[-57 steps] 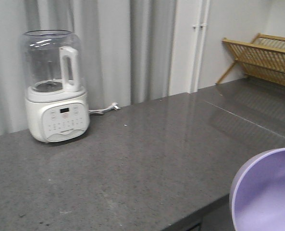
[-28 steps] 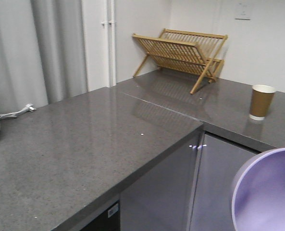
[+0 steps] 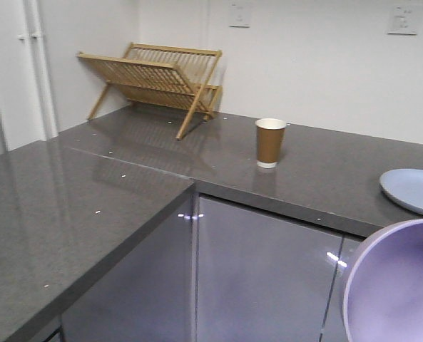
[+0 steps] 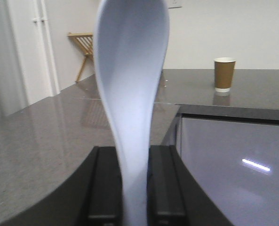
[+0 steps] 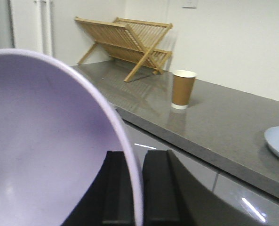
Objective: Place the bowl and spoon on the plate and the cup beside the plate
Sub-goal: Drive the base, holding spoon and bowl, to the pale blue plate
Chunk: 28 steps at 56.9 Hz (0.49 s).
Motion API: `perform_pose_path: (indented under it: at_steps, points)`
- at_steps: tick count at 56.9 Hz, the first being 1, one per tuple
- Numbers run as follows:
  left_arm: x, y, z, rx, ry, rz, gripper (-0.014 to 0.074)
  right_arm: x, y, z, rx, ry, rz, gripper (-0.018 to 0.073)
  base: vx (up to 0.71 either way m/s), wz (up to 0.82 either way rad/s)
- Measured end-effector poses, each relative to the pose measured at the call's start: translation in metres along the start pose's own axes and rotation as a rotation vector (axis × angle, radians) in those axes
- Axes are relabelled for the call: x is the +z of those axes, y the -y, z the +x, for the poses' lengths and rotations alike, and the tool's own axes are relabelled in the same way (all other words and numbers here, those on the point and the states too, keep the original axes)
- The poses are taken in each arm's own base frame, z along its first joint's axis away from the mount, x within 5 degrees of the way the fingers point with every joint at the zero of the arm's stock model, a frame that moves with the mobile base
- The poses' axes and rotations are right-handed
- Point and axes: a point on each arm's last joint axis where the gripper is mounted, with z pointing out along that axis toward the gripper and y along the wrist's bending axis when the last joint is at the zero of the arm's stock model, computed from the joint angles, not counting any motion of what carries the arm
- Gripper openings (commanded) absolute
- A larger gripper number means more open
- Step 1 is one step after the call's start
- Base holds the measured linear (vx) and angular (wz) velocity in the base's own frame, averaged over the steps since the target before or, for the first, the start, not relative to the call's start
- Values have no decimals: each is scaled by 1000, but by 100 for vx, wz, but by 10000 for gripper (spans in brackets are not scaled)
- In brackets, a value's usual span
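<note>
Swinging right again, the front view has left the blender well behind; the wooden drying rack [image 3: 154,75] has slid from centre to the upper left, the cup [image 3: 270,142] has come in from the right side to the middle, and the plate [image 3: 414,191] is newly in shot at the far right (cut off by the frame edge); the bowl [image 3: 400,285] sits in the same lower right corner as before. Over to the wrist views: the right gripper [image 5: 135,188] has its two black fingers nipped tight on the bowl's rim, one inside the wall and one outside, the lavender hollow tipped on edge and filling the left of the picture; the left gripper [image 4: 133,183] is closed just as snugly on the spoon [image 4: 130,94], handle pinched between the fingers, scoop standing upright above them; both things are held in the air, off every surface. On the dark grey counter [image 3: 75,228] the cup stands upright, past the inner corner; the plate lies flat on the same counter to its right, well apart from it; the rack stands behind and to the left of the cup, against the white wall; glossy grey cabinet doors [image 3: 261,271] run below the counter edge.
</note>
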Motion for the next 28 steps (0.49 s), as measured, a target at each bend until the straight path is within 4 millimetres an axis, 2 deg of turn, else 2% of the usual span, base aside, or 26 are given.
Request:
perform_pose_path:
  at_steps: [15,28]
  points:
    - [0,0,0,0,0,0,-6,0,0,0,0,0,0,-8,22,-62]
    - [0,0,0,0,0,0,-6,0,0,0,0,0,0,-8,28,-48]
